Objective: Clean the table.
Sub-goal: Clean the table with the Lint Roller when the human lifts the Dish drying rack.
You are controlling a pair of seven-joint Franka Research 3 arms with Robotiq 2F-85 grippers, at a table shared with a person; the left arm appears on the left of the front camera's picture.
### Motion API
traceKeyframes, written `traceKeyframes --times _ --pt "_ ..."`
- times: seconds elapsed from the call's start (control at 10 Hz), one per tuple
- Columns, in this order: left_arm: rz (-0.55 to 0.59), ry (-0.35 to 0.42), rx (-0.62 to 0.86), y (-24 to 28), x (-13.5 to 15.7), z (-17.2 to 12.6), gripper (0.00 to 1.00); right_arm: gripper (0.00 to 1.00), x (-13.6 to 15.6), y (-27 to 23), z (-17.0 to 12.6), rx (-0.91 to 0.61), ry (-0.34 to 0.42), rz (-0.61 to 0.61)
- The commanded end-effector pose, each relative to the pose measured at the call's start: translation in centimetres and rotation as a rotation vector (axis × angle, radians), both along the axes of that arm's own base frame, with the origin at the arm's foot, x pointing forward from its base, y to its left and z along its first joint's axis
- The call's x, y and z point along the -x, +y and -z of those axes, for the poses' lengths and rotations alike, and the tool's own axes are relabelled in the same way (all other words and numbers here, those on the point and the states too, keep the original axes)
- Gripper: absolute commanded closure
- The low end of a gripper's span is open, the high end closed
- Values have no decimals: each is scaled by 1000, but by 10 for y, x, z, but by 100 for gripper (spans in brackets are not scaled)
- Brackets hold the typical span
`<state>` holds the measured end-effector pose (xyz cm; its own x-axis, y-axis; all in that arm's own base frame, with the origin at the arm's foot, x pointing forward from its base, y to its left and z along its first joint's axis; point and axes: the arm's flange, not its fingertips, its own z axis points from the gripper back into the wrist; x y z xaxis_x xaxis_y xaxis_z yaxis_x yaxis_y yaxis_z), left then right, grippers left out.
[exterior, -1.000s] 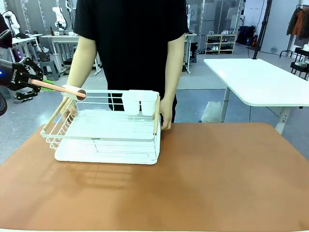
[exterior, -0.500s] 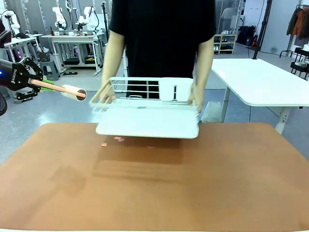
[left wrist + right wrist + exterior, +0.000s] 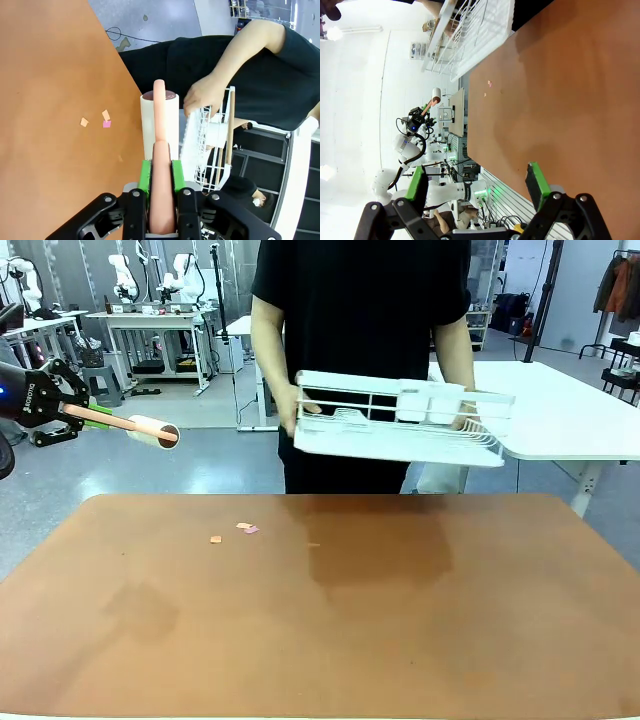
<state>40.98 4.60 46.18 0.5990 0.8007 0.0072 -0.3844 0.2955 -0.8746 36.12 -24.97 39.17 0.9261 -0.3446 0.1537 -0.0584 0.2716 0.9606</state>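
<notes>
The terracotta table (image 3: 400,630) bears a few small paper scraps (image 3: 245,528) near its far left. My left gripper (image 3: 85,412) hovers off the table's left far corner, shut on the handle of a lint roller (image 3: 152,430) whose white head points right. In the left wrist view my left gripper (image 3: 160,175) clamps the roller's pink handle, the roller (image 3: 160,117) reaches forward, and the scraps (image 3: 105,115) lie on the table (image 3: 45,75) to its left. My right gripper (image 3: 476,180) stands open above the table (image 3: 570,100), nothing between its fingers.
A person at the far edge holds a white wire dish rack (image 3: 400,430) in both hands above the table's back edge. The rack (image 3: 202,145) hangs well to the right of the roller. A white-topped table (image 3: 545,405) stands behind at the right.
The person has lifted the dish rack off the table and carried it up and to the right, uncovering the paper scraps. My left gripper and the roller have stayed still.
</notes>
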Motion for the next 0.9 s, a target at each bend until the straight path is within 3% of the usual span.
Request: traceKeyframes --times 0.0,0.4,0.5,0.6,0.7,0.8 --pt "0 -2 5 0 0 0 100 0 1 1 -2 -6 -10 -1" --pt "0 -2 5 0 0 0 100 0 1 1 -2 -6 -10 -1" --pt "0 0 0 0 0 0 79 0 1 1 -2 -6 -10 -1" --pt "179 69 -137 2 -4 -18 79 0 1 1 -2 -6 -10 -1" --pt "278 93 -272 4 -18 -38 79 0 1 1 -2 -6 -10 -1" --pt "423 146 -384 3 -42 -52 79 0 1 1 -2 -6 -10 -1"
